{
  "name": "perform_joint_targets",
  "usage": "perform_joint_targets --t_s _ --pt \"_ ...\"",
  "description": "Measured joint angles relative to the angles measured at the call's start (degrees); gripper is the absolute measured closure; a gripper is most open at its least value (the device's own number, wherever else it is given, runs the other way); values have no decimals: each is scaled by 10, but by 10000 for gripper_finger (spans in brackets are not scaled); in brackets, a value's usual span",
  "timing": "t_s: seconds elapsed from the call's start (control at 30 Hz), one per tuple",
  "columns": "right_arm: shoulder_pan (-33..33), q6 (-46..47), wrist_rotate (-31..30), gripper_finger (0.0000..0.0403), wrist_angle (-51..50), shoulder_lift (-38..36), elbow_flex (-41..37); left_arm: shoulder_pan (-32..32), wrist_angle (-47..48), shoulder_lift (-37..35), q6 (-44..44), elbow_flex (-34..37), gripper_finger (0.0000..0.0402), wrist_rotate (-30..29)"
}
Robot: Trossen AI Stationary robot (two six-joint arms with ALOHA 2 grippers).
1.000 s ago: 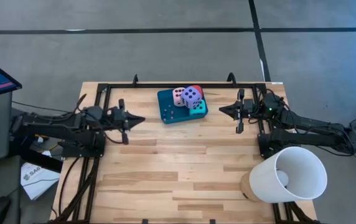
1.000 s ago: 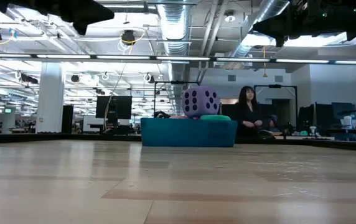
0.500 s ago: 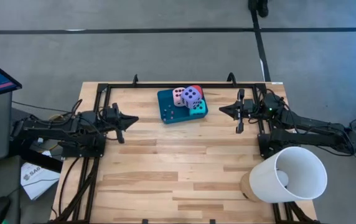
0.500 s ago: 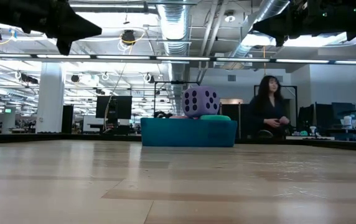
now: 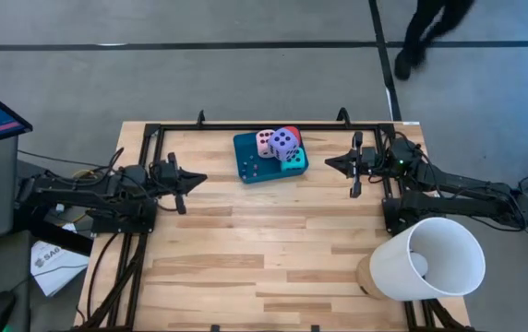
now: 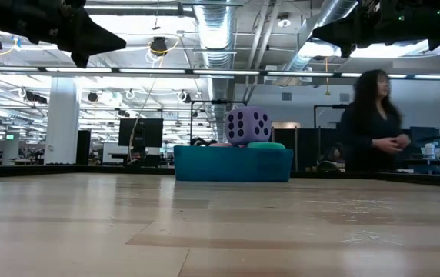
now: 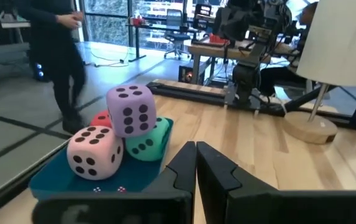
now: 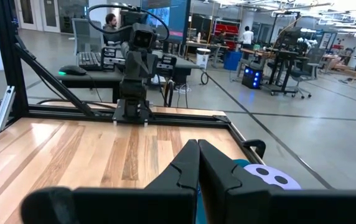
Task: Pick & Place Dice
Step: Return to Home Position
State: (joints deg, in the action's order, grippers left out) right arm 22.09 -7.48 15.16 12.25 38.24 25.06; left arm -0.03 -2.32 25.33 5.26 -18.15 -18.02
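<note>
My left claw hangs over the table's left side, fingers pressed together on nothing. My right claw does likewise on the right. Between them, the purple die sits atop the pink die, turquoise die and red die, all piled in the teal tray.
</note>
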Motion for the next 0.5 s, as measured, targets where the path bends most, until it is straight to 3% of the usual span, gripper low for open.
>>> perform_joint_targets --t_s 0.5 --pt "0 0 0 403 -3 0 0 0 17 -33 -51 0 400 14"
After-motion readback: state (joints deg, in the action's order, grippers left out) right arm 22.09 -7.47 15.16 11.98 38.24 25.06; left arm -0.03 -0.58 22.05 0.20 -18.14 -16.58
